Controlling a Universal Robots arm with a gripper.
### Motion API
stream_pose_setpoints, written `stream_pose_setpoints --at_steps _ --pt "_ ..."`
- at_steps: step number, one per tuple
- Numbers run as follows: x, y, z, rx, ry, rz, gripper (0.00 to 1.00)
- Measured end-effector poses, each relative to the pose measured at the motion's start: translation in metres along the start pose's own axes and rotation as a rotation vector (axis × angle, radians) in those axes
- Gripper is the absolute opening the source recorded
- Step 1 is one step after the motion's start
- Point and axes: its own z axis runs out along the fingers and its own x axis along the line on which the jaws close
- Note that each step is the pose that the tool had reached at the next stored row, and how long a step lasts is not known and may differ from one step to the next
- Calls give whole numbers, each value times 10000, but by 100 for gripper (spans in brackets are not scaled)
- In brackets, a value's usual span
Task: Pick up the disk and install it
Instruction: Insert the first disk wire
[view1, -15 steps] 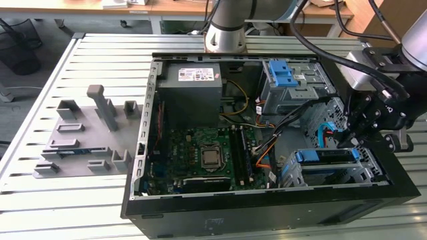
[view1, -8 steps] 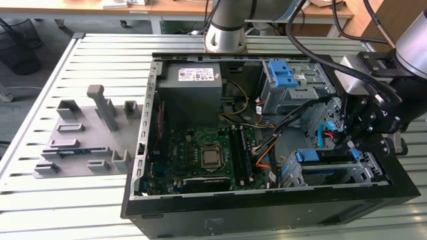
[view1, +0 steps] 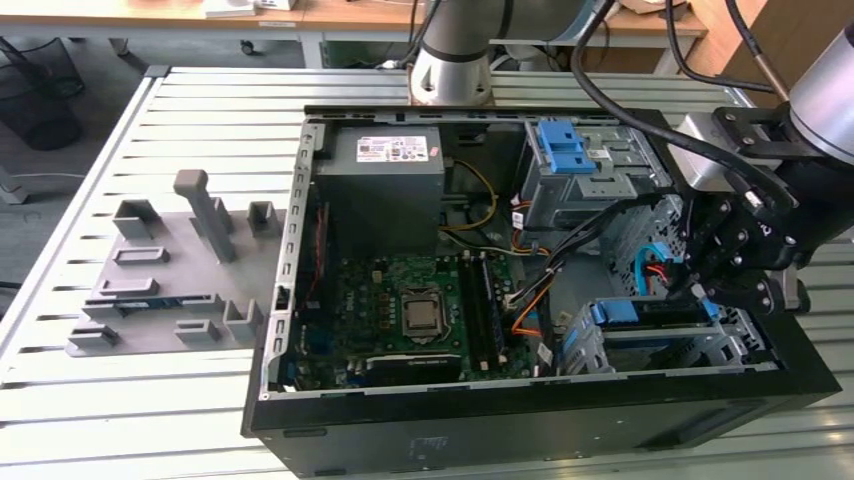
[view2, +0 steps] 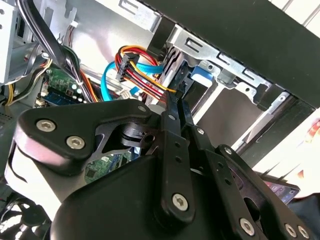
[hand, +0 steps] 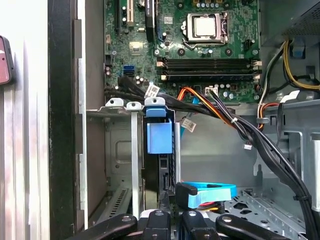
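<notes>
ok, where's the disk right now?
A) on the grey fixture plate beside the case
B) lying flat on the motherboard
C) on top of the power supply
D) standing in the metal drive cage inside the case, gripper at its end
D: in the first wrist view the disk with its blue carrier stands in the metal drive cage, with the gripper at its near end.

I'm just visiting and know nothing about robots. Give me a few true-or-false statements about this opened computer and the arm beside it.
1. The computer case lies open with its motherboard showing. True.
2. The tool hangs over the grey stand outside the case. False: it is at the drive cage, on the exterior view's right.
3. The disk, with its blue carrier, sits in a slot of that cage. True.
4. A fan covers the processor. False: it is bare.
</notes>
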Motion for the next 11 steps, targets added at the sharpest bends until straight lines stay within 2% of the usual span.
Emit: stream_pose_setpoints --at_steps 11 --pt "18 -13 31 -107 11 4 16"
